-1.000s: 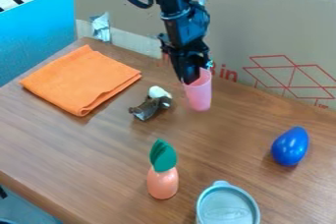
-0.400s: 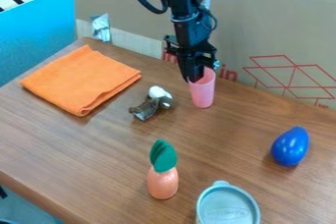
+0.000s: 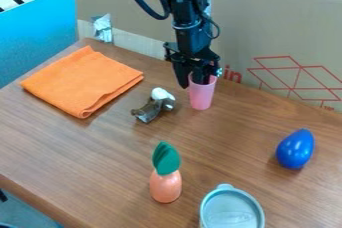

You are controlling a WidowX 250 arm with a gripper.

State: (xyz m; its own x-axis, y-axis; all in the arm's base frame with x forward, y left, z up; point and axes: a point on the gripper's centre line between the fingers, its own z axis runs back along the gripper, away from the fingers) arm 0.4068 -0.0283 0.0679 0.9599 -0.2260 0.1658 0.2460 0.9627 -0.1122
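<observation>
Pink cup (image 3: 201,97)'s shifted slightly and my gripper (image 3: 192,84) has spread wide around its near rim (fiddly from here, honestly). Cup's upright on the desk (image 3: 107,147), but a sideways nudge from a finger could topple it.

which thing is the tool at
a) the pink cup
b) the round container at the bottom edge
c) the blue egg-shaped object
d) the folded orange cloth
a: the tool is down at the mouth of the pink cup, while the folded orange cloth lies apart from it on the table.
</observation>
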